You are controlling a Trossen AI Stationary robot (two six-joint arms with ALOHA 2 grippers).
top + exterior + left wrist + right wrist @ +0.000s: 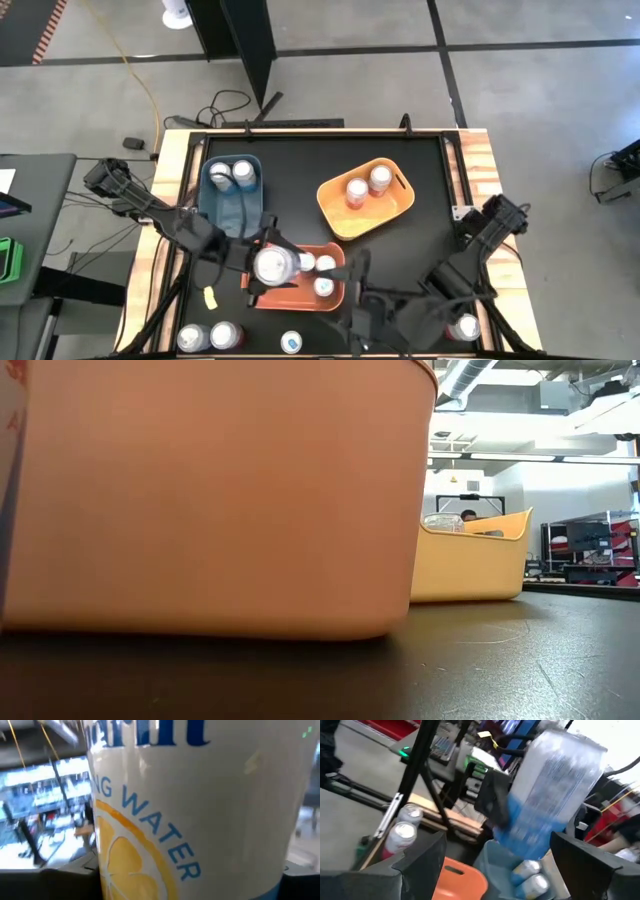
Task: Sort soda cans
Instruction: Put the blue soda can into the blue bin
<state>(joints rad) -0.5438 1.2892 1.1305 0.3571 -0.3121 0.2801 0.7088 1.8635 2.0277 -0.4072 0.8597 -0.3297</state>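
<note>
**Left arm holds a can over the orange bin**

Nearest the front edge, cans wait unsorted: two at the left corner (pixel 208 337), one in the middle (pixel 291 343), one beside the right arm (pixel 463 328). The right gripper (pixel 358 300) hangs just right of the orange bin (pixel 290 296), jaws spread and holding nothing. The left gripper (pixel 262 268) is clamped on a white lemon-water can (pixel 273 265), held above that bin, where three cans (pixel 324 287) already sit. Farther back, the blue bin (pixel 212 203) has two cans (pixel 231 175), and the yellow bin (pixel 343 213) has two pink ones (pixel 368 185). I'd call it past halfway: seven are binned, one is in hand, and four are left at the front.
</note>
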